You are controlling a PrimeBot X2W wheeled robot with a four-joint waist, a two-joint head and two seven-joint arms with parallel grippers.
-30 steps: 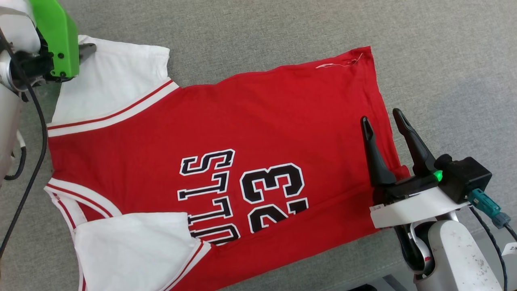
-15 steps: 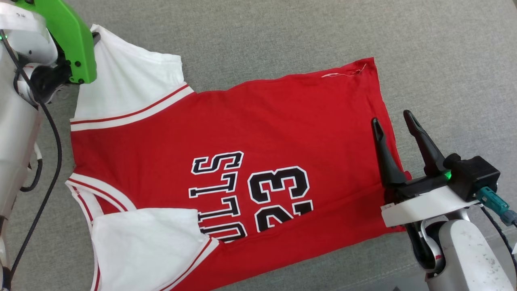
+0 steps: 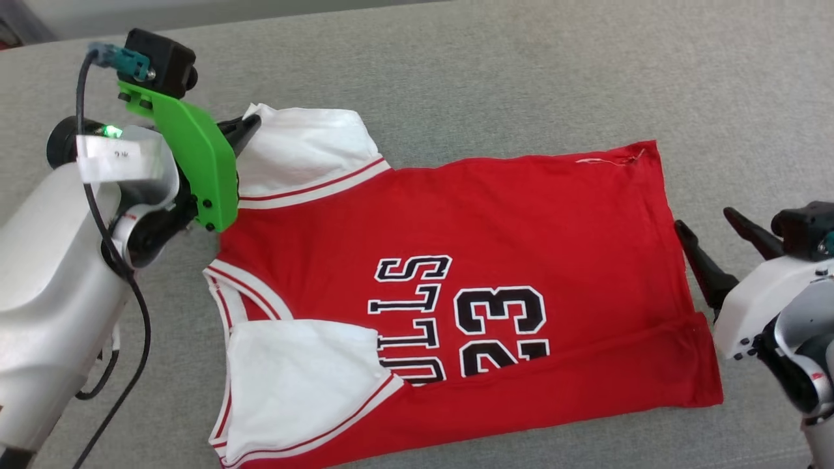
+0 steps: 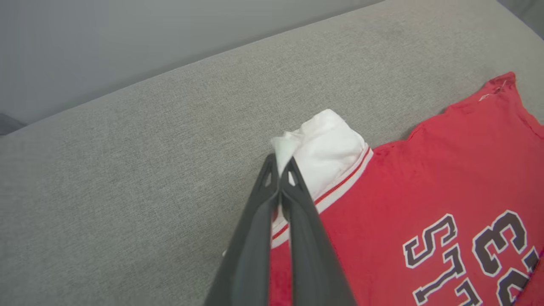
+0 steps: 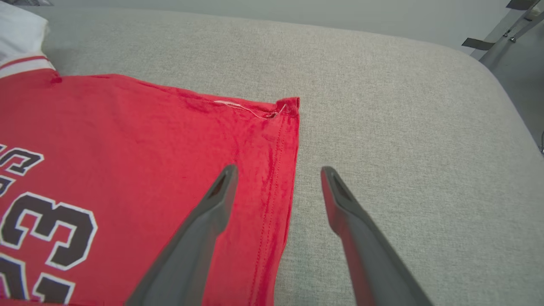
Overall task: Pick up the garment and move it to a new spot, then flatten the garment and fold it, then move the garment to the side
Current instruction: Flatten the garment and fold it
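Red garment (image 3: 495, 215) lies spread print-up on the grey bench (image 3: 521, 65). Left end effector (image 4: 280, 163) is clamped on its far white sleeve (image 4: 329, 140); right end effector (image 5: 276, 172) gapes wide and empty at the hem (image 5: 278, 136). Folding looks underway; the rest of the folding and moving aside are left

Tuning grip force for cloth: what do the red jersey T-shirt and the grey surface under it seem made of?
The red jersey T-shirt looks like soft matte knit, perhaps cotton or a blend: it creases and has stitched hems. The grey surface looks like coarse woven upholstery over padding: speckled weave, rounded edge.
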